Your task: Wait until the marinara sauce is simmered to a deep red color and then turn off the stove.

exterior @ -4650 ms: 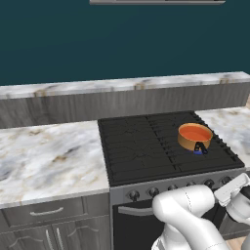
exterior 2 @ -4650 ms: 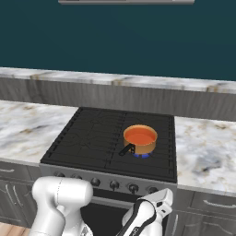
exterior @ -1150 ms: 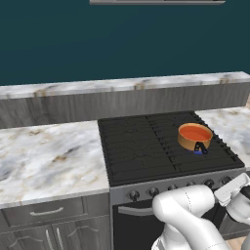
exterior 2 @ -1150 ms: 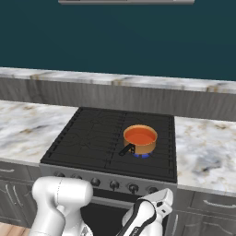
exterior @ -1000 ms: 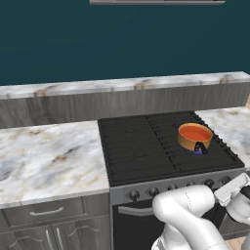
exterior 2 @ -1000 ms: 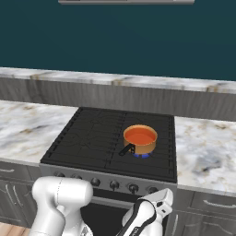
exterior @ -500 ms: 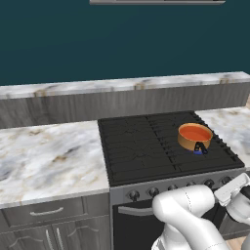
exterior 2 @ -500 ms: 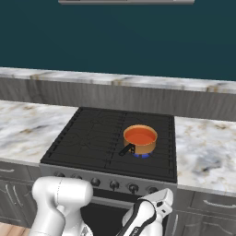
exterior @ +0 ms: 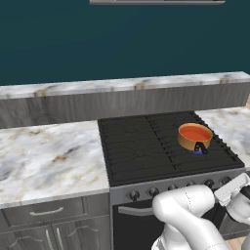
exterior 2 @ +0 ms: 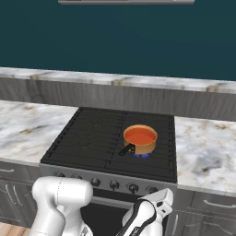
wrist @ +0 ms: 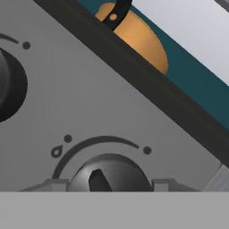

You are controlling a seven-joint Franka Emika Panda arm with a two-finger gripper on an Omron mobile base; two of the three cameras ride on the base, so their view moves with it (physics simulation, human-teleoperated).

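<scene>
The marinara sauce [exterior: 194, 132] [exterior 2: 140, 136] is an orange-red disc in a small copper-tan pot [exterior: 191, 142] [exterior 2: 146, 146] with a short dark handle. The pot stands on the right front burner of the black stove [exterior: 141, 146] [exterior 2: 92, 138], over a small blue flame [exterior 2: 141, 156]. My arm reaches low in front of the stove's grey knob panel. In the hand view my gripper [wrist: 107, 184] is open around a dark round knob [wrist: 109, 170], with a fingertip at each side of it. The pot [wrist: 138, 38] shows above the panel's edge.
Marble counters [exterior: 49, 156] [exterior 2: 207, 147] flank the stove, with a raised ledge and a dark teal wall behind. A row of knobs [exterior 2: 113, 185] runs along the stove front. A second knob [wrist: 6, 85] sits beside the first one. Grey drawers [exterior: 44, 212] lie below the counter.
</scene>
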